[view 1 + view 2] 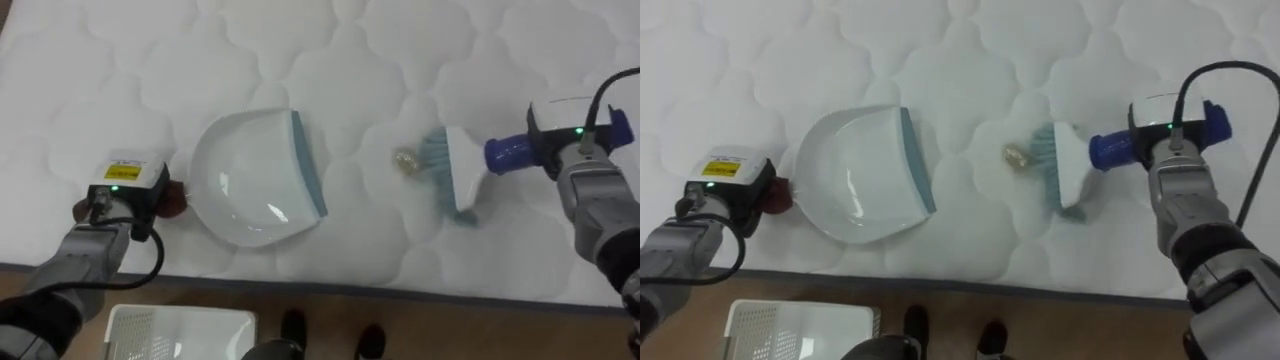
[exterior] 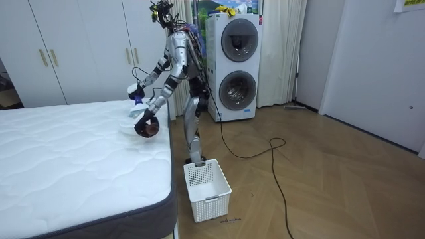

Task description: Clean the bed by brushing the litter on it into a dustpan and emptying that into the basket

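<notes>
Down by the robot's feet, on the floor against the bed's near edge, stands a white basket (image 1: 180,328). Above it the quilted bed (image 1: 300,40) carries everything that matters. A white dustpan (image 1: 250,185) lies flat on it, its blue-grey lip turned toward the robot's right. A small golden crumb (image 1: 406,159) sits between that lip and the bristles of a brush (image 1: 455,175), just beside the bristles and apart from the pan. The right hand (image 1: 580,155) has its fingers closed round the brush's blue handle, which sticks out on both sides of it. The left hand (image 1: 100,208) is at the dustpan's dark red handle end, under its wrist box, and whether it grips I cannot tell. The step in hand looks like the sweep itself, with the crumb not yet in the pan. To do it well, the bristles should start on the far side of the crumb and draw it in one low, short stroke straight at the lip. The pan should be pressed into the mattress so the lip leaves no gap. The quilted hollows may catch the crumb, so a firm stroke carried right over the lip seems wiser than a flick, which might scatter it. The pan ought to be held steady and level until it is over the basket.
</notes>
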